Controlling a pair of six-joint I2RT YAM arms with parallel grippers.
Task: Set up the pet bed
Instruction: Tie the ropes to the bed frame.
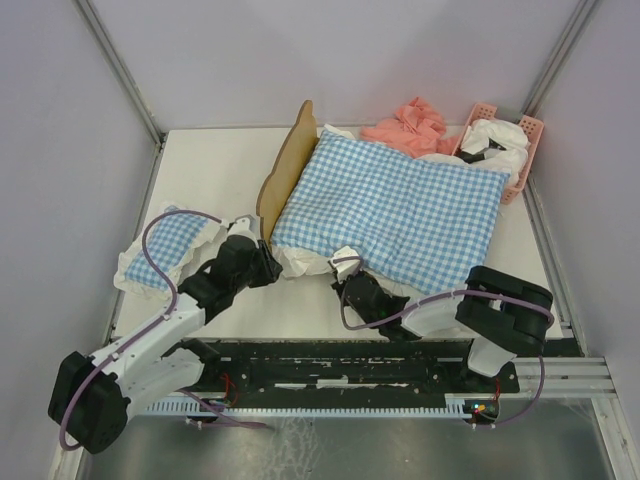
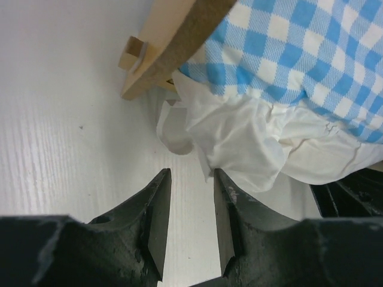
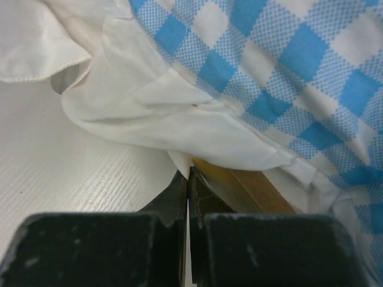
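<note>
The white table (image 1: 215,165) carries all items. The blue-and-white checked cushion (image 1: 400,205) is the largest of them; it lies across the middle of the table and covers most of the pet bed (image 1: 284,178). Of the bed, the top view shows only the wavy wooden headboard, standing on edge against the cushion's left side. The right wrist view shows a wooden rail under the cushion's near edge.

A smaller checked pillow (image 1: 170,235) lies at the left edge of the table, well apart from the bed. A pink basket (image 1: 528,128) holding white fabric sits in the far right corner. A crumpled pink cloth (image 1: 408,124) lies just to its left, touching the cushion's far edge.

The left gripper (image 2: 191,176) is at the near left corner of the cushion, below the headboard. Its jaws stand partly apart with only bare table between them. The white frill (image 2: 239,143) lies just ahead of it.

The right gripper (image 3: 188,176) is at the cushion's near edge with its jaws pressed together, tips under the frill. Whether fabric is pinched between them cannot be determined.
</note>
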